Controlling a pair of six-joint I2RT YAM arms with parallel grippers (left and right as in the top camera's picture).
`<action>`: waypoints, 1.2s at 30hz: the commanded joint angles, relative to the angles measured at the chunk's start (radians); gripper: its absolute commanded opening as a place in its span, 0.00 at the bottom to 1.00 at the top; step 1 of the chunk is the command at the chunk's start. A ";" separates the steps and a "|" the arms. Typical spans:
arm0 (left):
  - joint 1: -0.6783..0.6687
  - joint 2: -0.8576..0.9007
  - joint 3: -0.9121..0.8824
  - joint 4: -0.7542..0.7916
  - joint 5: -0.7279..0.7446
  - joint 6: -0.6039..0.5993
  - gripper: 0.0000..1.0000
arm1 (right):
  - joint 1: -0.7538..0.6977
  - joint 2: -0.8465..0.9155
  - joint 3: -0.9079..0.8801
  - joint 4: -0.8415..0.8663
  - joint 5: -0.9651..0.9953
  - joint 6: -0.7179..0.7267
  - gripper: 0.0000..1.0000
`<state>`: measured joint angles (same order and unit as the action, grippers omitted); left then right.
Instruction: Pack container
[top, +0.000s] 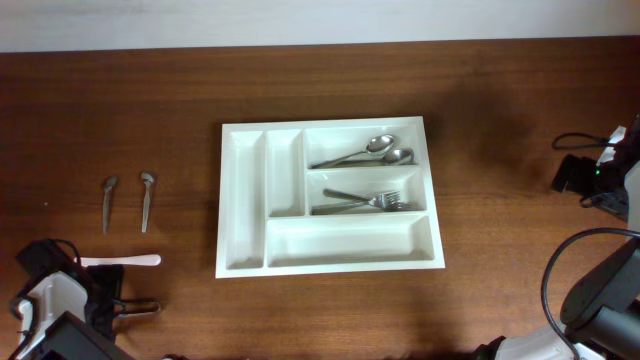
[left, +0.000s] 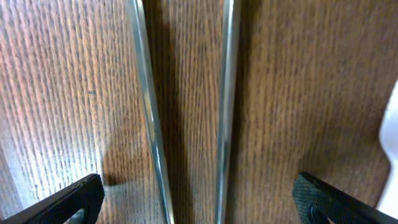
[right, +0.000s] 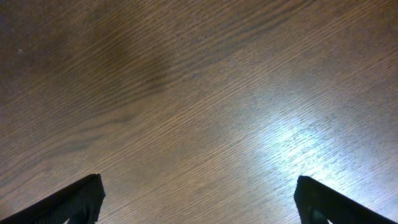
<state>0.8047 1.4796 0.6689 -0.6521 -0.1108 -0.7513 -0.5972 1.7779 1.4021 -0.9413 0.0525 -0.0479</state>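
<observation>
The container (top: 243, 200) is a large white cutlery tray in the middle of the table. Two spoons (top: 365, 152) lie in its top crosswise compartment and forks (top: 365, 203) in the middle one. The other compartments look bare. My left gripper (top: 135, 308) is at the table's front left, open. In the left wrist view its fingers (left: 199, 199) straddle the two arms of a pair of metal tongs lying on the wood, without touching them. My right gripper (right: 199, 199) is open and empty over bare wood, at the far right in the overhead view (top: 568, 176).
Two small metal spoons (top: 108, 200) (top: 148, 195) lie left of the tray. A white plastic utensil (top: 120, 260) lies below them, and its edge shows in the left wrist view (left: 392, 137). Cables run by the right arm (top: 560, 290).
</observation>
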 joint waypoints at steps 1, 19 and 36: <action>0.005 0.005 -0.025 0.010 0.010 0.019 0.99 | -0.005 -0.002 -0.005 0.000 0.005 0.008 0.99; 0.009 0.005 -0.026 0.077 -0.006 0.019 0.99 | -0.005 -0.002 -0.005 0.000 0.005 0.008 0.99; 0.010 0.005 -0.026 0.066 -0.042 0.016 1.00 | -0.005 -0.002 -0.005 0.000 0.005 0.008 0.99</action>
<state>0.8066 1.4796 0.6579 -0.5831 -0.1383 -0.7475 -0.5972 1.7779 1.4021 -0.9413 0.0525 -0.0483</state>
